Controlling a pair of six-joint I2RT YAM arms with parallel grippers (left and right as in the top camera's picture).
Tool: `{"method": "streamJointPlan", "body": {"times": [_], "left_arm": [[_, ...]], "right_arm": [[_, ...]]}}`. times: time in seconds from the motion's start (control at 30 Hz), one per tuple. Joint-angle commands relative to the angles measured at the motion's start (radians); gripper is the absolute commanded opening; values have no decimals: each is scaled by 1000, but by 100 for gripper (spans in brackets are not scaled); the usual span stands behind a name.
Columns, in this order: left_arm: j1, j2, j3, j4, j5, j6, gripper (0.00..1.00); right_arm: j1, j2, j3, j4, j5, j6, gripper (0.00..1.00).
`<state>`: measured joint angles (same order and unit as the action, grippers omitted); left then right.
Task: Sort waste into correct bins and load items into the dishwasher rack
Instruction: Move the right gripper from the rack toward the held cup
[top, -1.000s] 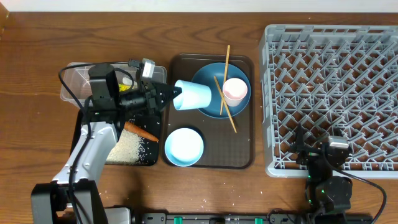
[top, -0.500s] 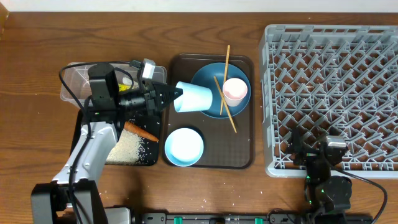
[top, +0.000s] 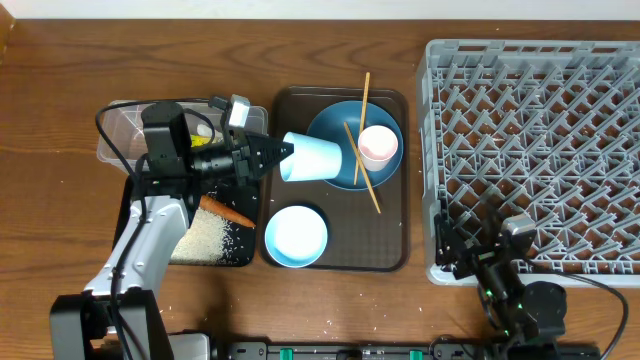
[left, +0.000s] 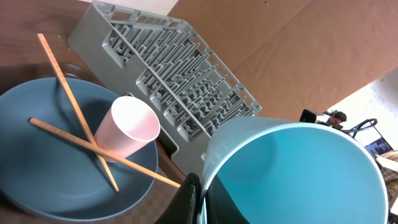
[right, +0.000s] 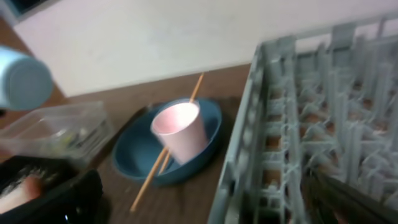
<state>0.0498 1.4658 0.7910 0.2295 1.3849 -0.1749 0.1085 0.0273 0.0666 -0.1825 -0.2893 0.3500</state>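
The light blue cup (top: 312, 155) lies sideways over the left side of the brown tray (top: 385, 235), in the same spot as before, its rim pinched by the left hand (top: 283, 153). The right hand (top: 458, 255), spread wide, has swung left at the front corner of the rack (top: 540, 150). With the pink cup (top: 378, 146) that makes 2 cups, plus 1 plate (top: 388, 172), 1 bowl (top: 296, 236), 2 chopsticks (top: 363, 100).
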Motion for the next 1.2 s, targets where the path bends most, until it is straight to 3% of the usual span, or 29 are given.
{"method": "streamJointPlan", "body": {"times": [0.0, 0.17, 0.5, 0.87, 1.03, 1.17], "left_arm": [[-1, -9, -2, 4, 22, 21, 6], [0, -9, -2, 5, 22, 21, 6], [-1, -9, -2, 5, 21, 16, 6], [-109, -9, -2, 58, 18, -2, 6], [-141, -9, -2, 77, 18, -18, 6], [-156, -9, -2, 120, 22, -86, 6]], "right_arm": [[13, 12, 137, -91, -66, 27, 99], [13, 145, 418, -283, -69, -18, 99], [13, 718, 927, -764, -164, -97, 99], [13, 1043, 985, -705, -349, 0, 99], [13, 1086, 985, -683, -541, -164, 99], [14, 1105, 984, -681, -590, -212, 99]]}}
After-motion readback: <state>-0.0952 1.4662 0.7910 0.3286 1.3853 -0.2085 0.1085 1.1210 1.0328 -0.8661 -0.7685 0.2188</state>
